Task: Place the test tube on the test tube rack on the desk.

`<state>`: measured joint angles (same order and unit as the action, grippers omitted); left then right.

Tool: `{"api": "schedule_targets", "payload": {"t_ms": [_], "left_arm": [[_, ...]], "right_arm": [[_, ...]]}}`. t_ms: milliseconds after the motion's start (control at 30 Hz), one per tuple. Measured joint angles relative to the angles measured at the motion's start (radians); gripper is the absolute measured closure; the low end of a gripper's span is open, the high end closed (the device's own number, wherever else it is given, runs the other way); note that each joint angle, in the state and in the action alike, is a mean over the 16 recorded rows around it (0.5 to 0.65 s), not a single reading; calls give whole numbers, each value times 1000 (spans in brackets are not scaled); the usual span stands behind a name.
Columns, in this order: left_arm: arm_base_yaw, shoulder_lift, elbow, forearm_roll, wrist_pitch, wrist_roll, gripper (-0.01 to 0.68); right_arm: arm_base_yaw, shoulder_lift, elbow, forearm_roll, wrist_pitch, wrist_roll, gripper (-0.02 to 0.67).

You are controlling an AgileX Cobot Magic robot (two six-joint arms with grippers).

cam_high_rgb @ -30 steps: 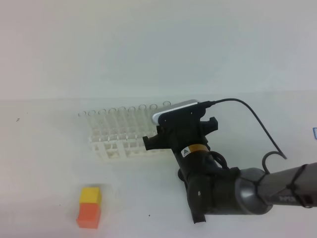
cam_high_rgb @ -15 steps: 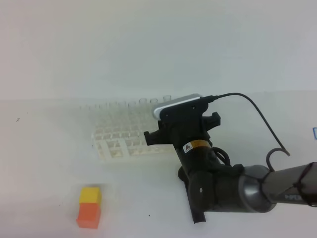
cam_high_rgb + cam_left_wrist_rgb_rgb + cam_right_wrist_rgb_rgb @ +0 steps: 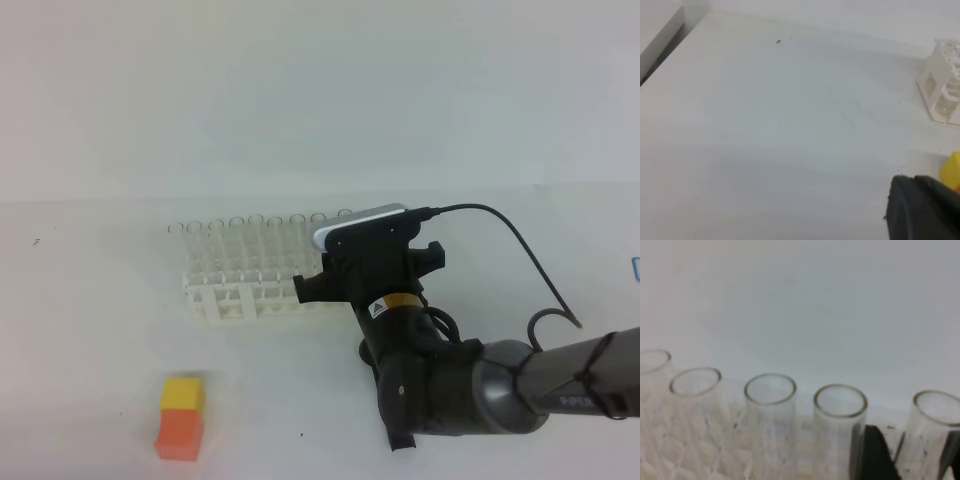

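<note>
Right wrist view alone shows tube rims close up, one test tube (image 3: 840,405) upright beside a dark fingertip (image 3: 875,452); exterior high view shows the test tube rack (image 3: 250,280) mid-tabletop (image 3: 90,340), right hand (image 3: 335,285) spread at its right end, grasp unclear; left hand (image 3: 922,210) clenched; rack no longer blurred as half a second ago.

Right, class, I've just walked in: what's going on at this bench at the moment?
The robot's right arm is working at the white test tube rack on the desk. A row of clear tubes stands upright in the rack, and the right pincer sits around the end tube, one dark finger showing between two tubes. The left pincer idles shut over bare desk. An orange-and-yellow block sits untouched.
</note>
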<state>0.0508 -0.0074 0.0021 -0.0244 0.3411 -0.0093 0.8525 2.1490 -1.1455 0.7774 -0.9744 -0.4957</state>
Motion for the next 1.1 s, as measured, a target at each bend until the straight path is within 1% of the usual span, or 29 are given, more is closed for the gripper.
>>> {"api": "schedule_targets", "payload": {"t_ms": [800,1100], "left_arm": [[0,1,0,0,0,0,674],[0,1,0,0,0,0,674]], "right_arm": [[0,7,0,36,-25,90,312],[0,-3,0,38,-42,100,312]]}}
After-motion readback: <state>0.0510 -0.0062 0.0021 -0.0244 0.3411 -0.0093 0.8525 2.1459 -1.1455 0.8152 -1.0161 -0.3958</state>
